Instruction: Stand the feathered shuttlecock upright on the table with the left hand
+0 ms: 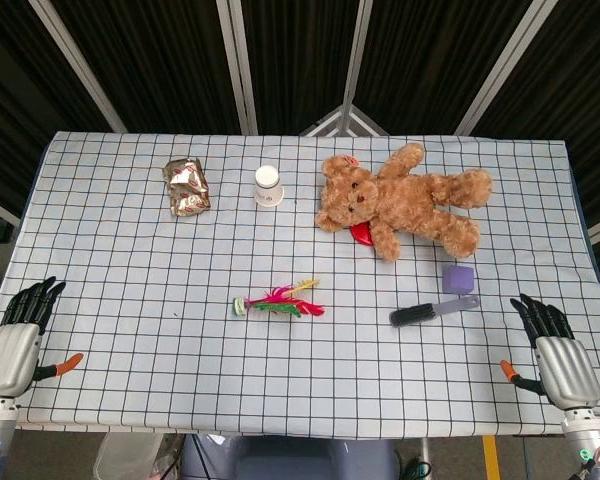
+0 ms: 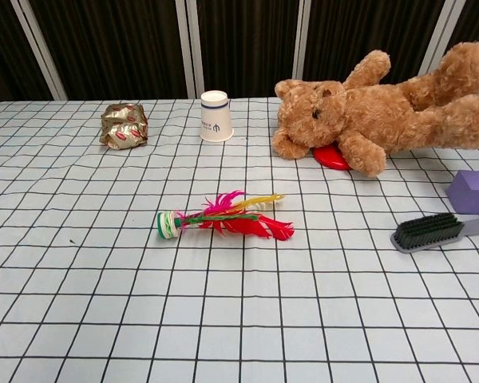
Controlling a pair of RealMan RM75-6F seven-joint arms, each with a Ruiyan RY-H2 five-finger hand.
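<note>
Shuttlecock [image 1: 278, 301] lying flat on the checked surface [image 1: 130, 260], long axis running side to side: weighted base toward the left hand [image 1: 18, 335], feathers toward the right hand [image 1: 555, 350]. It sits forward of and inward from the left hand, well apart. Both hands hover above the near corners, fingers spread, holding nothing; the left looks slightly nearer.

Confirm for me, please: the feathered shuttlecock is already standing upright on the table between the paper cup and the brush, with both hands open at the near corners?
Not quite: the feathered shuttlecock lies on its side, as the chest view shows. The rest holds: it is between the paper cup and brush, with the left hand and right hand open.
</note>
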